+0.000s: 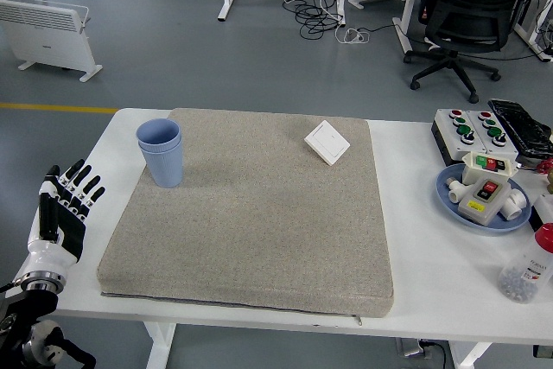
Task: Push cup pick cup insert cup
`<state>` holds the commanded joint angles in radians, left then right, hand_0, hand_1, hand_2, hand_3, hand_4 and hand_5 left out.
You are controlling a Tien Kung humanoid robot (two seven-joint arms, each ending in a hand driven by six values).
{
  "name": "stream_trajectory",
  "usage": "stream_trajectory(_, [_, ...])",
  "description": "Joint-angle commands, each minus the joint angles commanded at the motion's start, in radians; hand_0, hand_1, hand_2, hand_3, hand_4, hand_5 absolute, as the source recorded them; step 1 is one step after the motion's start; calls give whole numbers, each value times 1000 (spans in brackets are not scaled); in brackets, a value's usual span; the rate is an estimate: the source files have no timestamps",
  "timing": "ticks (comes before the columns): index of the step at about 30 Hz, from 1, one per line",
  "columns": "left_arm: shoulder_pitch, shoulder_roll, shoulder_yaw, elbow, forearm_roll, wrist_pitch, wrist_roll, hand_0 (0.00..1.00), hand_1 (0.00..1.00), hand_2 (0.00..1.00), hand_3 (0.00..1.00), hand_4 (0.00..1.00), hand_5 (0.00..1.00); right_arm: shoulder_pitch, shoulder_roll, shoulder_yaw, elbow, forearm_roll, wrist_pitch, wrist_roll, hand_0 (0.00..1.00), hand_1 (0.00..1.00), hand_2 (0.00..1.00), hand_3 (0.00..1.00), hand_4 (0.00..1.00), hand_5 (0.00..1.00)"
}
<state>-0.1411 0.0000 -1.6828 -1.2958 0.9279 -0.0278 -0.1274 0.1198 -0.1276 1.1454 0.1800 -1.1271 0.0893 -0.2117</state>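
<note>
Head view: your left hand (62, 213) hangs off the mat's (251, 213) left edge — fingers spread, holding nothing. The blue cups (161, 153) stand nested upright on the mat's far-left corner, so insertion looks done; hand clear.

no text, label or number is legible on anything here.
</note>
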Motion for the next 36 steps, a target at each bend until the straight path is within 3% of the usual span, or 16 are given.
stream_trajectory(36, [7, 0, -8, 9, -12, -55, 51, 853, 868, 921, 833, 594, 998, 1, 3, -4, 0, 26, 1, 8, 772, 681, 674, 566, 125, 474])
